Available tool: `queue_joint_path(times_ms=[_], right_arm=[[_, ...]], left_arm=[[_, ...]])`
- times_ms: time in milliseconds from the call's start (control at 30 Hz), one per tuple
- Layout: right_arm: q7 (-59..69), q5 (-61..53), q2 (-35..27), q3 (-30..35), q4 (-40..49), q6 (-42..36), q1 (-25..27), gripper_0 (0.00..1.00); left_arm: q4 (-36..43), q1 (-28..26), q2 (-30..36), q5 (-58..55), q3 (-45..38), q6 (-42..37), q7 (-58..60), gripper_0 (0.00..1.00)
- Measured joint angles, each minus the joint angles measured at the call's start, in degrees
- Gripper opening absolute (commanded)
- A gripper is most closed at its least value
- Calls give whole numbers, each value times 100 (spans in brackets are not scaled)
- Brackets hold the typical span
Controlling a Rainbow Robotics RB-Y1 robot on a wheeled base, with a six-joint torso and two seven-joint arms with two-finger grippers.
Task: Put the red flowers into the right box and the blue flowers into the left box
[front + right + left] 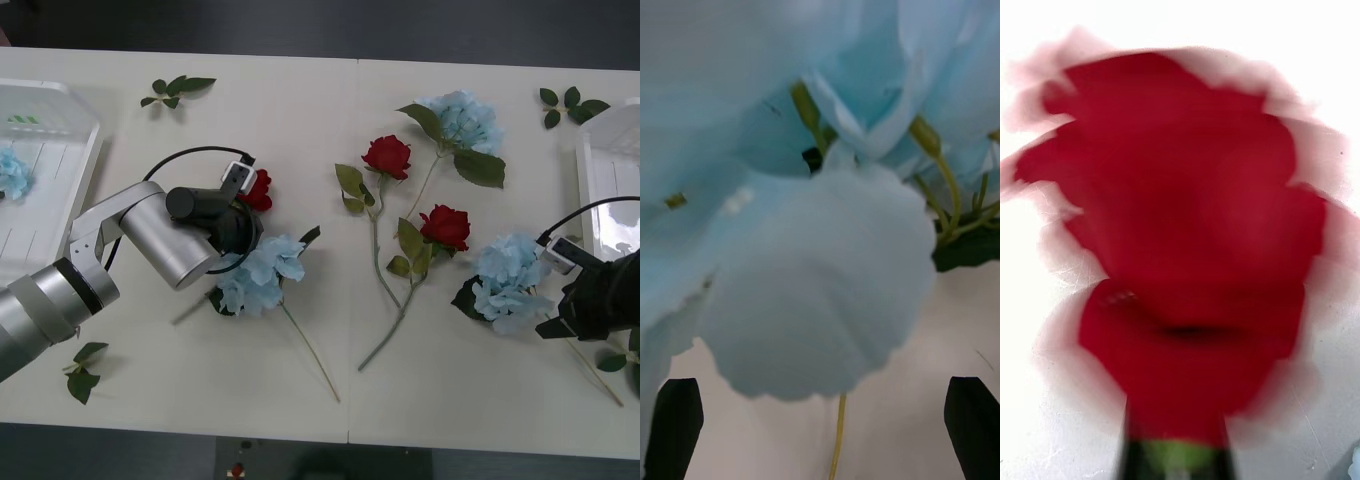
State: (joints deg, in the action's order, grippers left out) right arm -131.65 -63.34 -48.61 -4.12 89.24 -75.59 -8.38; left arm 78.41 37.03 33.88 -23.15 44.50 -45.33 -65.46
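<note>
On a white table (300, 420), the left gripper (243, 215) sits over a red rose (258, 190) with a tight, deep-red bloom, beside a fluffy light-blue hydrangea (262, 273); its fingers appear pressed together at the rose's green base (1174, 456). The right gripper (560, 315) hovers at another pale-blue hydrangea (508, 280) near the right edge, its black fingers (674, 420) spread wide. Two more roses (387, 156) (446, 227) and a third hydrangea (465, 120) lie mid-table. The left box (60, 110) holds one blue bloom (12, 172); the right box (600, 160) stands far right.
</note>
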Motion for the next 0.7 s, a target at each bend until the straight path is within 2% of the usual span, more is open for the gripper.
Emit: queue_joint_path(times_ms=[367,533,700], right_arm=[[-16,108,0,-396,-1,678,190,94],[-17,-141,0,-363,-1,519,122,94],[-45,-552,1,82,0,48,-154,94]], left_arm=[[-7,9,3,2,0,0,0,0],[174,19,179,1,0,-145,0,0],[1020,159,865,-373,-9,-744,1,0]])
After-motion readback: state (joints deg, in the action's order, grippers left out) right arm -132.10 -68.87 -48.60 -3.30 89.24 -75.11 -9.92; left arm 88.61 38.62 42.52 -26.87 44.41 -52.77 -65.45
